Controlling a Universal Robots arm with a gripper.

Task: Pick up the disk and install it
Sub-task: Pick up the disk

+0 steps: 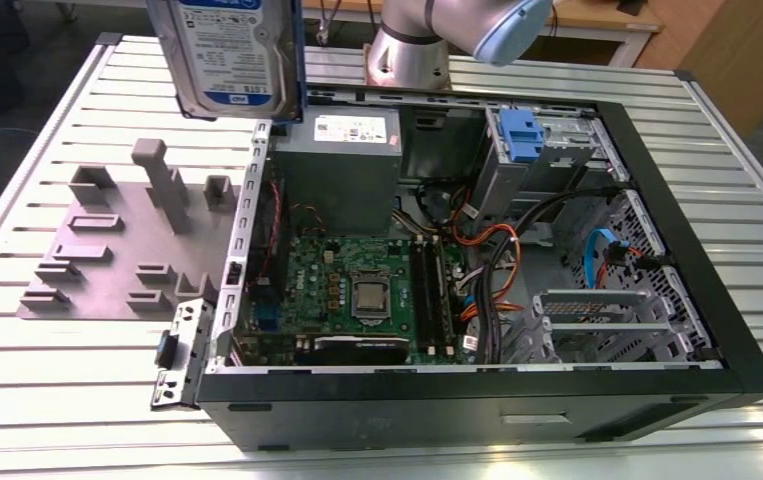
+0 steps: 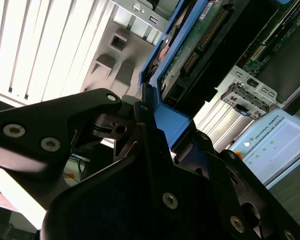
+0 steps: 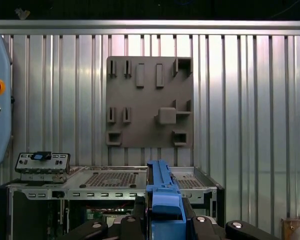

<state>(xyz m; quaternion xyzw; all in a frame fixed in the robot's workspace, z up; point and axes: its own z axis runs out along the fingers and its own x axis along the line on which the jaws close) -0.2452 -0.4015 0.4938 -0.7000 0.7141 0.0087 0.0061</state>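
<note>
The disk is a silver-grey drive with a white-and-blue label in a blue carrier bracket. In the exterior view it hangs upright, high above the table, over the gap between the grey fixture plate and the open computer case's back corner. My gripper is shut on the disk's blue bracket, its black fingers pressing the frame from both sides. The second wrist view shows the disk's circuit-board underside. In the first wrist view the bracket's edge rises from between the gripper fingers.
The open computer case lies on the slatted metal table, showing a motherboard, a grey power supply, cables and a drive bay with a blue part. A grey fixture plate lies at the exterior view's left. The arm's base stands behind the case.
</note>
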